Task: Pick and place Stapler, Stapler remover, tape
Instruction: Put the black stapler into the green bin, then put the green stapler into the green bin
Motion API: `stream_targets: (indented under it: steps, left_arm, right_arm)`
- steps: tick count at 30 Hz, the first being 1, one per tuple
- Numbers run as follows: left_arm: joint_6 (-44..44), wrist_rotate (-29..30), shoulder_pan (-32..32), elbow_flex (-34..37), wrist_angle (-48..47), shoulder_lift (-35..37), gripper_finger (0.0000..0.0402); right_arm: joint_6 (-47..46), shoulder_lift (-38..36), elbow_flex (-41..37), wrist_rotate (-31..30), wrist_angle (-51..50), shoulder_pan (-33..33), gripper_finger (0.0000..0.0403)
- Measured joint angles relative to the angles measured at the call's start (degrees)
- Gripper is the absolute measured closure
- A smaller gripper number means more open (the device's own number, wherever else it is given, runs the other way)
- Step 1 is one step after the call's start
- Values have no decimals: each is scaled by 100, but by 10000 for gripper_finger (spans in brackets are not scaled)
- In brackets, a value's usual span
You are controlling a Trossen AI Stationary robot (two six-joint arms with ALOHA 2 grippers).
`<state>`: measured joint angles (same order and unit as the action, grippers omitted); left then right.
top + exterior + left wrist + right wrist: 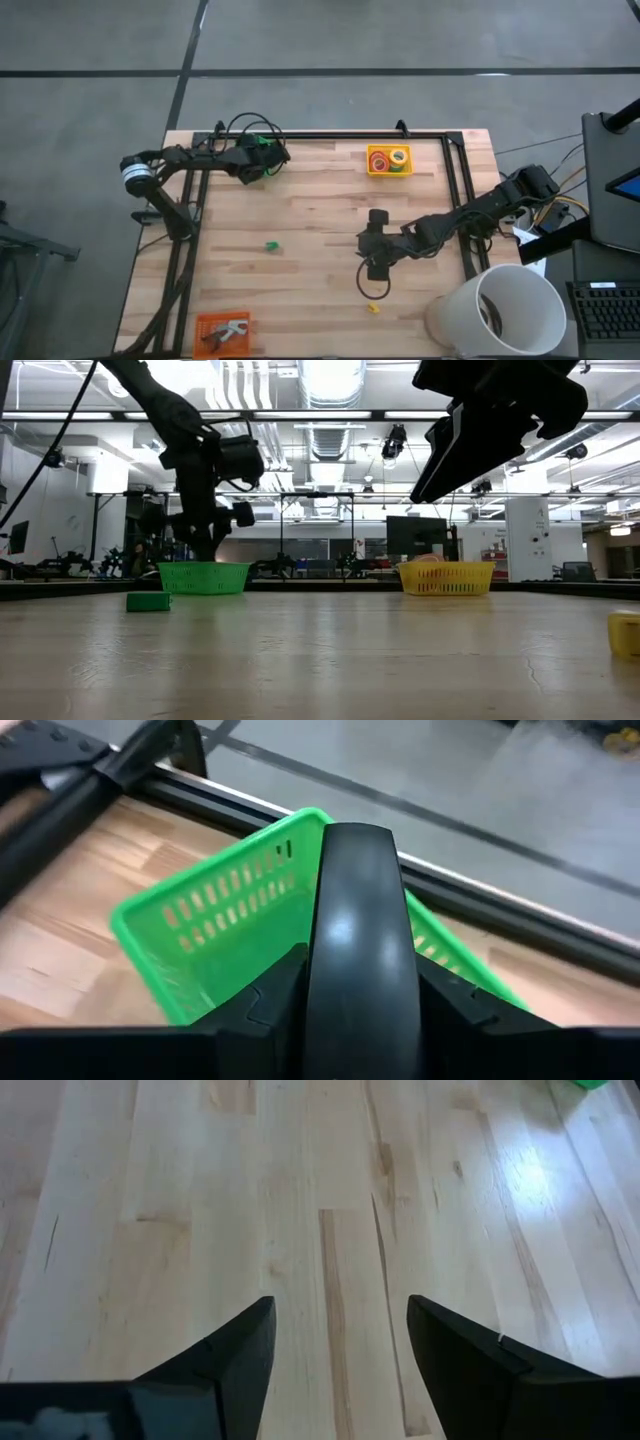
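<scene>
The left gripper pinches the stapler, its two dark fingers pressed against either side of the black bar, which stands up between them in the left wrist view. Directly beyond the held stapler lies a green basket with slotted walls, seen against the black rail at the table's far edge. From above, the left gripper sits over that green basket near the far left corner of the wooden table; in the low view the same gripper hangs just above the basket's rim. Whether the stapler touches the basket cannot be told. The right gripper has its fingers spread wide with nothing between them, over bare planks, a sliver of green showing at the frame's far corner. In the high view the right gripper is near the middle of the table, well apart from the stapler, and pointed toward a small green block lying alone on the boards. In the low view that green block sits in front of the green basket, while the right gripper hangs high above the table. A yellow basket holding coloured tape rolls stands at the far edge, a small yellow block lies near the front, and an orange basket occupies the near left corner.
</scene>
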<state>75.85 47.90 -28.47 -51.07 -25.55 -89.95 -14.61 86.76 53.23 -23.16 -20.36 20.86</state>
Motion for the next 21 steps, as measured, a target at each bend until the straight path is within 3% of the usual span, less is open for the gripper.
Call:
stream_targets:
  steps: [5, 16, 21]
  left_arm:
    - [10, -34, -6, 266, 656, 0, 250]
    - [9, -53, -17, 348, 701, 0, 231]
    - [-722, -454, -14, 233, 712, 76, 233]
  right_arm:
    - [2, 0, 0, 2, 0, 0, 184]
    - [9, 0, 0, 4, -2, 0, 184]
    - [9, 0, 0, 7, -6, 0, 184]
